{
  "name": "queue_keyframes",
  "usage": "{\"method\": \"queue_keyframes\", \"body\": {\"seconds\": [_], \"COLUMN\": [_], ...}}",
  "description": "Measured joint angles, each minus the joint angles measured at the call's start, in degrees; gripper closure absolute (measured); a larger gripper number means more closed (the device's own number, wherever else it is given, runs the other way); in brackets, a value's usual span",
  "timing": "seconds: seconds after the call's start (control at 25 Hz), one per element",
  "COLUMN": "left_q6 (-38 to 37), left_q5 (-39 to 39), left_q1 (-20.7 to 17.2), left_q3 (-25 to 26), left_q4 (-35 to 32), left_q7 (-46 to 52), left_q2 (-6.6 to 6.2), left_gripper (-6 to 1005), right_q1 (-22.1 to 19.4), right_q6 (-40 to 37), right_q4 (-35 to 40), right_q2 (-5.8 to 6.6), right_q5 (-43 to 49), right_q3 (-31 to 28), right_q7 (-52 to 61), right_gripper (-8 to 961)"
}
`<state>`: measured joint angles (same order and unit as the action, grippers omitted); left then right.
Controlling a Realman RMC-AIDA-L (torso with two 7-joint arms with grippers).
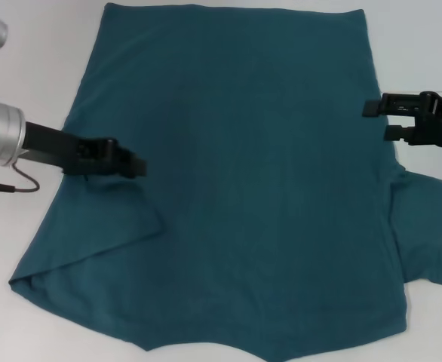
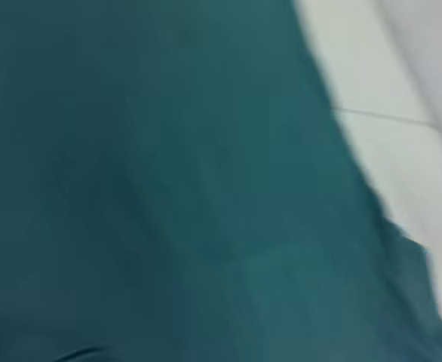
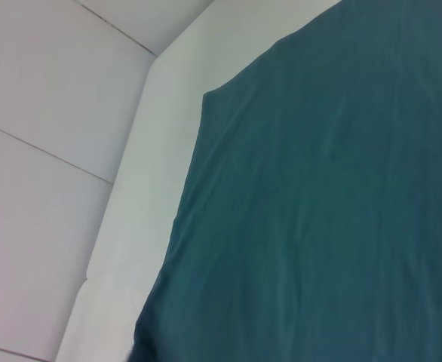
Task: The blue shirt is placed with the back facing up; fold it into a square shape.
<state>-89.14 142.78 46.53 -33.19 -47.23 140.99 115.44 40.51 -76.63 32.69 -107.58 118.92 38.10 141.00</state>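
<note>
The blue shirt [image 1: 244, 181] lies flat on the white table, plain side up, its hem toward the far edge. Its left sleeve is folded inward, with a crease [image 1: 130, 196] running down to the near left corner. The right sleeve [image 1: 425, 226] still spreads out to the side. My left gripper [image 1: 130, 164] reaches in over the shirt's left part, just above that crease. At the shirt's right edge my right gripper [image 1: 378, 121] stands open, level with mid-body, holding nothing. Both wrist views show only teal cloth [image 2: 168, 188] [image 3: 334, 211] and pale table.
Bare white table [image 1: 32, 75] shows to the left of the shirt, and a narrower strip [image 1: 421, 53] shows on the right. A thin cable [image 1: 17, 185] hangs under my left arm. The table's rim [image 3: 123, 226] shows in the right wrist view.
</note>
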Motion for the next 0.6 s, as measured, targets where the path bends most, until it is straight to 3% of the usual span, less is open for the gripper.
{"method": "queue_keyframes", "body": {"seconds": [0.08, 0.6], "left_q6": [-3.32, -6.54], "left_q5": [-2.43, -6.22], "left_q1": [-0.99, -10.48], "left_q3": [0.32, 7.81], "left_q4": [-1.15, -2.92], "left_q7": [-5.19, -6.1], "left_q2": [0.06, 0.36], "left_gripper": [865, 423], "right_q1": [0.01, -1.65], "right_q6": [0.05, -4.52], "right_q4": [0.0, 1.52], "right_q2": [0.0, 0.91], "right_q5": [0.0, 4.03], "right_q3": [0.31, 2.13], "right_q7": [-0.18, -7.69], "right_gripper": [103, 116]}}
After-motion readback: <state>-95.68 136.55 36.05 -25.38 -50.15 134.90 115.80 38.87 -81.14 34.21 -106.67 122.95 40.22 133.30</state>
